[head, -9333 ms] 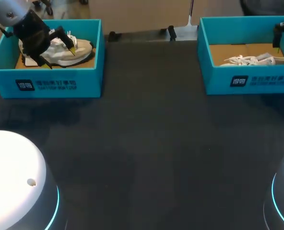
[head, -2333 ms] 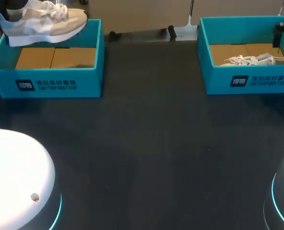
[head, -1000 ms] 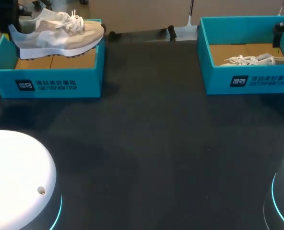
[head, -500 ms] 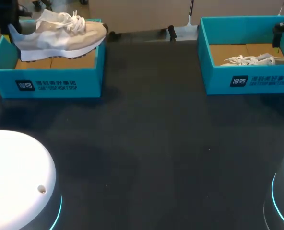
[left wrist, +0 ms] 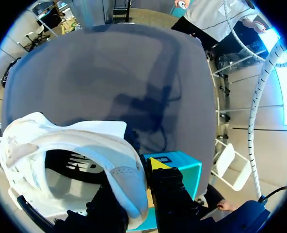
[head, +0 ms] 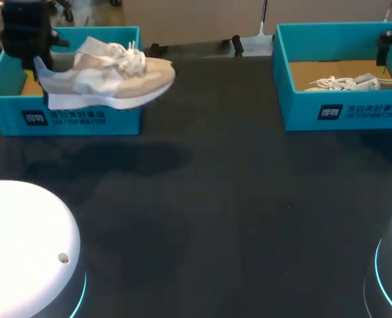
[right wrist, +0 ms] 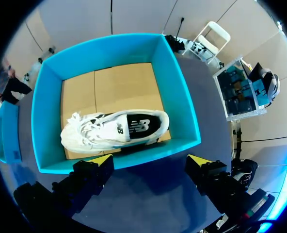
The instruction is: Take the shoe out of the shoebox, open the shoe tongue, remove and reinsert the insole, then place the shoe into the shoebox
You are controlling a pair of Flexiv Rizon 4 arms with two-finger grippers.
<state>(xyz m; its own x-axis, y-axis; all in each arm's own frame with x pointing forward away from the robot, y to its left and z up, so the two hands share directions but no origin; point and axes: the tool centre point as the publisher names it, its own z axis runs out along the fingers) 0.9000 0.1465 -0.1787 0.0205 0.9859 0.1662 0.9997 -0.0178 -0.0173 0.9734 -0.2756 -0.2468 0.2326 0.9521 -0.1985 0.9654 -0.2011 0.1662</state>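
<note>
Shoe (head: 106, 79) is carried out past the front wall of the left shoebox (head: 77, 119), heel pinched in the left tool (left wrist: 134, 189), the right tool (right wrist: 151, 160) held wide, so the take-out step is judged nearly finished.

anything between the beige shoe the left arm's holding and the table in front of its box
Nothing visible. The beige and white sneaker, held at the heel by the left end effector, hangs past the front wall of the left teal shoebox over bare dark tabletop.

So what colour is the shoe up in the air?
The shoe is beige and white, clearest in the head view.
</note>
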